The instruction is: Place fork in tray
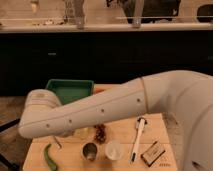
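At the back-left of the wooden tabletop (165, 131), the green tray (70, 92) is sitting with only bare green floor showing in its visible part, while the white arm (100, 112) is covering its near edge. The arm is reaching across from the right, in front of the tray, and its bulky end is hanging just in front of the tray's left corner. The gripper is sitting out of sight behind that end, its jaws standing wide. The fork (58, 143) is lying on the tabletop in front of the tray, outside it, with only a thin sliver peeking out beneath the arm. Between the tray and the front edge, a pale yellow object (82, 133) is showing partly under the arm. Farther in front of the tray, a small metal cup (90, 151) is standing with a dark inside that I cannot read, and a white cup (114, 150) is standing beside it, looking pale inside. A green chili pepper (49, 157) is lying front-left of the tray, and a white-and-black utensil (138, 140) is lying well to its front-right.
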Action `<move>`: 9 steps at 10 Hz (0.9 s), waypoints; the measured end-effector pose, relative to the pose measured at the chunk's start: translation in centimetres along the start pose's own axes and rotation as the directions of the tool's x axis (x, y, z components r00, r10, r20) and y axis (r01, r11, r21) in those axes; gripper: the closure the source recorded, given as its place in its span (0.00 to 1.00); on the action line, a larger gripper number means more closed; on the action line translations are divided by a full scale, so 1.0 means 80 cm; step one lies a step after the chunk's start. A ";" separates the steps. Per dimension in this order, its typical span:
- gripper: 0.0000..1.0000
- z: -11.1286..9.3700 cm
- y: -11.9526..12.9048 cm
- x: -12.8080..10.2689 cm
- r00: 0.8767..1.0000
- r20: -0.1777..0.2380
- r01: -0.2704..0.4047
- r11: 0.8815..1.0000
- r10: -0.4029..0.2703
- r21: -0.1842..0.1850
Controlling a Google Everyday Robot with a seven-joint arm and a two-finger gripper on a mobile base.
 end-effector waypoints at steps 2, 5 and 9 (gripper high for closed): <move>0.20 0.003 -0.039 -0.022 0.994 0.001 0.106 0.994 -0.106 -0.018; 0.20 0.027 -0.071 -0.049 0.972 0.016 0.235 0.971 -0.235 -0.047; 0.20 0.045 -0.091 -0.063 0.953 0.031 0.302 0.952 -0.300 -0.058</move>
